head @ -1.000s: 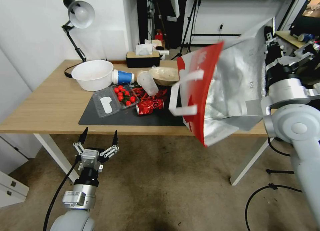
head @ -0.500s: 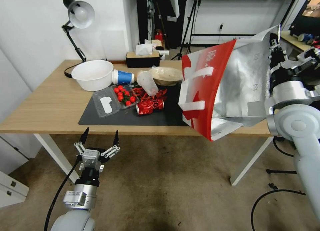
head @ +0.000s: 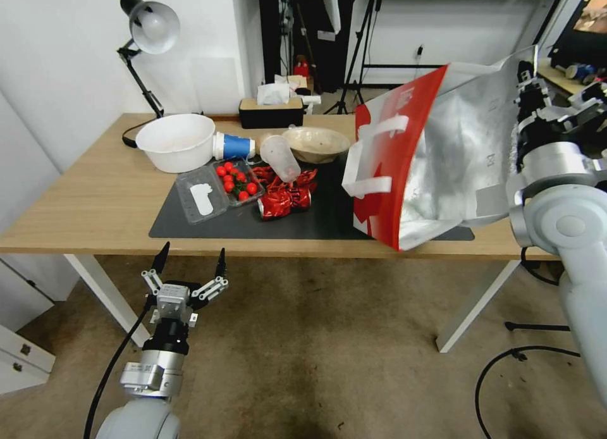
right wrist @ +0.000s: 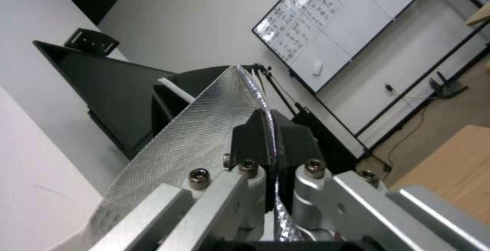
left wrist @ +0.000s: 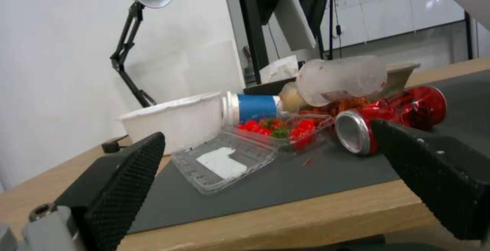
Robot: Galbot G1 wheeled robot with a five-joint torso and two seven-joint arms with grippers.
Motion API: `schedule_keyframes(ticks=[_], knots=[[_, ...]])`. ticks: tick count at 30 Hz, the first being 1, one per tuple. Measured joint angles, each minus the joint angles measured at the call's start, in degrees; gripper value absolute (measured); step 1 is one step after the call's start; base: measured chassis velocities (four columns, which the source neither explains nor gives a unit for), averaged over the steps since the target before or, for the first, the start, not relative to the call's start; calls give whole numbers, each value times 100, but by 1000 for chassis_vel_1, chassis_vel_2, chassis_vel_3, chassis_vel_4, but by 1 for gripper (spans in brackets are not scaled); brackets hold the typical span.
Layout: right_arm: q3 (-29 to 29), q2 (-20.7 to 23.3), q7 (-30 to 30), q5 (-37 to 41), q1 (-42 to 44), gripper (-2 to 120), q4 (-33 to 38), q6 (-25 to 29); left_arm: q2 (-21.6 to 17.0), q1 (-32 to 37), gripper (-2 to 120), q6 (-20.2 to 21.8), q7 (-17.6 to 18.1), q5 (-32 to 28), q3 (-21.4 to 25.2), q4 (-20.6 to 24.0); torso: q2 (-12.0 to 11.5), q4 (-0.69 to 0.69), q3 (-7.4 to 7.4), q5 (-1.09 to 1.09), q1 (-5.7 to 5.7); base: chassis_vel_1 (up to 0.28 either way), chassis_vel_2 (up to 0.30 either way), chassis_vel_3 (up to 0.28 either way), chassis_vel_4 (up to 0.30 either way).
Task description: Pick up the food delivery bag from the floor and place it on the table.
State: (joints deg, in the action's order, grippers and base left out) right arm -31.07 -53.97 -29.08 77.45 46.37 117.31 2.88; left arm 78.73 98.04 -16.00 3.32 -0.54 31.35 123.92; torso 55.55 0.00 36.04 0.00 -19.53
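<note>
The food delivery bag [head: 436,160], red-sided with silver foil lining and white strap handles, hangs tilted over the right part of the table [head: 95,198]. Its lower corner is at the dark grey mat [head: 316,217]; whether it touches is unclear. My right gripper [head: 528,88] is shut on the bag's upper foil rim; in the right wrist view the fingers [right wrist: 296,140] pinch the foil edge of the bag [right wrist: 204,140]. My left gripper [head: 188,262] stands open below the table's front edge, above the carpeted floor [head: 316,350]. The left wrist view shows its two dark fingers [left wrist: 128,174] spread wide.
On the table stand a white bowl [head: 176,142], a tipped blue cup [head: 234,146], a clear box of tomatoes [head: 218,189], a crushed red can [head: 284,195], a plastic cup [head: 280,157], a beige bowl [head: 314,143], a tissue box [head: 272,110] and a lamp [head: 148,31]. Cables lie on the floor at right.
My right arm has carried the bag farther over the table and to the right, with its bottom now lower toward the mat. The left arm has stayed in place.
</note>
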Motion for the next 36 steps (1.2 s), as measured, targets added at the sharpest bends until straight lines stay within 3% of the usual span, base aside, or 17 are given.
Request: schedule_keyframes(ticks=[7, 10, 18, 20, 24, 26, 33, 36], knots=[[58, 4, 20, -13, -92, 4, -154, -169, -12, 1, 100, -2, -4, 4, -5, 0, 0, 0, 0, 1, 0, 0, 0, 0, 0], [103, 15, 68, -14, -175, 18, -223, -207, -23, 5, 100, -2, -4, 4, 7, 0, -1, 0, 0, 1, 0, 0, 0, 0, 0], [113, 77, 159, -15, -247, 43, -290, -224, -21, -4, 100, -2, -5, 3, -2, -9, 0, 0, 0, 0, 0, 0, 0, 0, 0], [92, 91, 242, -19, -199, 55, -290, -241, -20, -15, 100, -1, -6, 3, -11, -31, -1, 0, 0, 1, 0, 0, 0, 0, 0], [69, 98, 332, -26, -150, 65, -289, -250, -20, -22, 100, -1, -6, 2, -18, -44, 0, 0, 0, 1, -1, 0, 0, 0, 0], [48, 98, 443, -43, -83, 77, -278, -259, -20, -30, 100, -1, -6, 1, -21, -57, -1, 0, 0, 1, 0, 0, 0, 0, 0], [15, 68, 581, -127, 70, 98, -215, -273, -38, -44, 100, -2, 0, -23, -34, -92, 0, 0, 0, 0, 0, 0, 0, 0, 0], [-21, 68, 628, -165, 153, 100, -183, -273, -42, -44, 100, -6, 7, -44, -54, -101, 0, 0, 0, 0, 0, 0, 0, 0, 0]])
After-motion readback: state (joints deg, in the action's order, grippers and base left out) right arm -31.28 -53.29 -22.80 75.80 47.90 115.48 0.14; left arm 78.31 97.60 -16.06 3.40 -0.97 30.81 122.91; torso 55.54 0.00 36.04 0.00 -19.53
